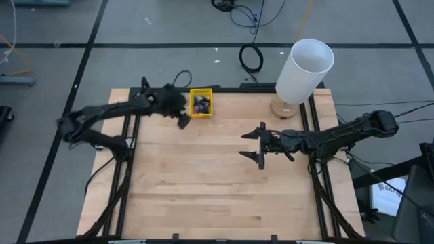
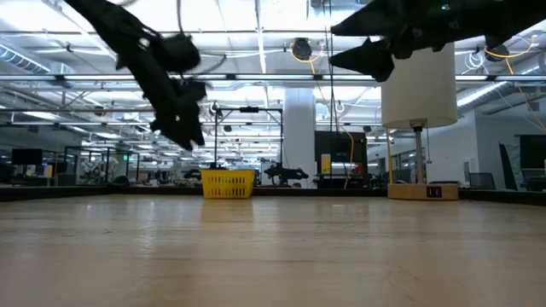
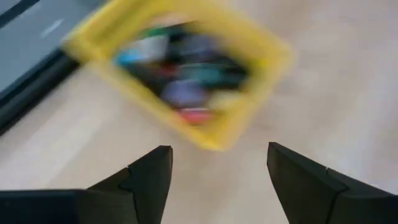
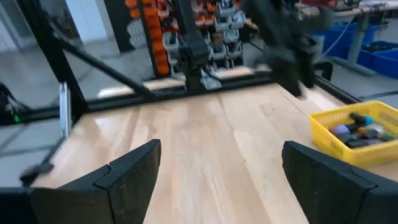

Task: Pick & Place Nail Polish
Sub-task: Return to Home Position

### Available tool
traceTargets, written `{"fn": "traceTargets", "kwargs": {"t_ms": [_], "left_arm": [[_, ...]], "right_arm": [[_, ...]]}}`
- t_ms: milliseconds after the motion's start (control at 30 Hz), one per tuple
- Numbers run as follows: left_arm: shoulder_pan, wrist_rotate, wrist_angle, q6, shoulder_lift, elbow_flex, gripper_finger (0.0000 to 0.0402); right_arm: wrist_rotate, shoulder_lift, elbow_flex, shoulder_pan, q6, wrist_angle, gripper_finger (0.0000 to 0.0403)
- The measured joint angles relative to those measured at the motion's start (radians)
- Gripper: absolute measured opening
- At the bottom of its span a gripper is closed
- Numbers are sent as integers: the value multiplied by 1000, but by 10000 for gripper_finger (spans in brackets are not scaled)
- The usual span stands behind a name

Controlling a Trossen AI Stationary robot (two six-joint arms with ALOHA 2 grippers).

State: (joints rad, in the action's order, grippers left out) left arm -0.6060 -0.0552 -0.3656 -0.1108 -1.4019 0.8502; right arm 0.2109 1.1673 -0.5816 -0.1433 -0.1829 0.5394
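A small yellow bin (image 1: 201, 102) stands near the table's far edge, left of centre; it also shows as the bin (image 3: 186, 74) and the bin (image 4: 348, 134). Several nail polish bottles (image 3: 186, 81) with dark caps lie inside it, also seen as the bottles (image 4: 360, 132). My left gripper (image 3: 217, 168) hovers just left of the bin, above the table, open and empty; it shows as the left gripper (image 1: 183, 120) from above. My right gripper (image 1: 258, 144) hangs open and empty over the table's middle right, pointing level toward the left.
A white lamp with a cylindrical shade (image 1: 303, 71) on a round wooden base (image 1: 285, 108) stands at the far right corner. Black frame rails (image 1: 129, 169) run along both sides of the wooden table (image 1: 217, 190). Bare wood spans the table's near half.
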Motion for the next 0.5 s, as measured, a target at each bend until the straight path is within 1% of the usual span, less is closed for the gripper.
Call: {"fn": "traceTargets", "kwargs": {"t_ms": [100, 167, 233, 300, 400, 500], "left_arm": [[47, -162, 33, 100, 169, -82, 261], [67, -241, 79, 109, 316, -153, 261], [80, -267, 86, 103, 492, -233, 262], [98, -281, 66, 102, 677, -313, 262], [129, -283, 49, 79, 953, -418, 262], [161, -294, 38, 45, 1217, -486, 262]], "right_arm": [[2, -65, 0, -1, 12, -90, 320], [2, -123, 6, -14, 28, -132, 320], [4, -178, 42, -37, 65, -104, 320], [1, -237, 108, -57, 118, -42, 320], [3, -342, 237, -75, 185, 103, 320], [6, -459, 373, -76, 199, 235, 320]]}}
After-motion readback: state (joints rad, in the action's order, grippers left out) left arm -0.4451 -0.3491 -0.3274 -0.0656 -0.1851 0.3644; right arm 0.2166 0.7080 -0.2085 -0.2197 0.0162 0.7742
